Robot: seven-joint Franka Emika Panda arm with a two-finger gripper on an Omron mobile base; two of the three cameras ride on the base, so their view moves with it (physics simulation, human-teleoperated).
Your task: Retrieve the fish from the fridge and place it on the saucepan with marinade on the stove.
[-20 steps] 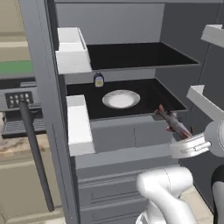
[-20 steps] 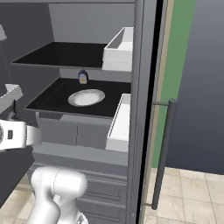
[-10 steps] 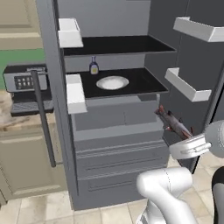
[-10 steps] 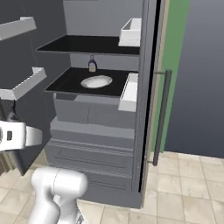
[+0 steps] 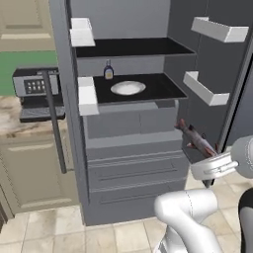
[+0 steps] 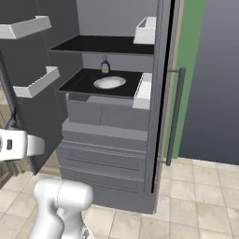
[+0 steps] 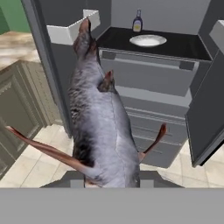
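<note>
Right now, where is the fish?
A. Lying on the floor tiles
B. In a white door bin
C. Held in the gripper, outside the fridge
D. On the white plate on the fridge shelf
C: the fish sits between the fingers of the gripper, in front of the fridge, while the white plate on the shelf has nothing on it.

2 base cams flank arm, facing open fridge (image 5: 133,148); hand cam close behind fish (image 7: 103,127).
</note>
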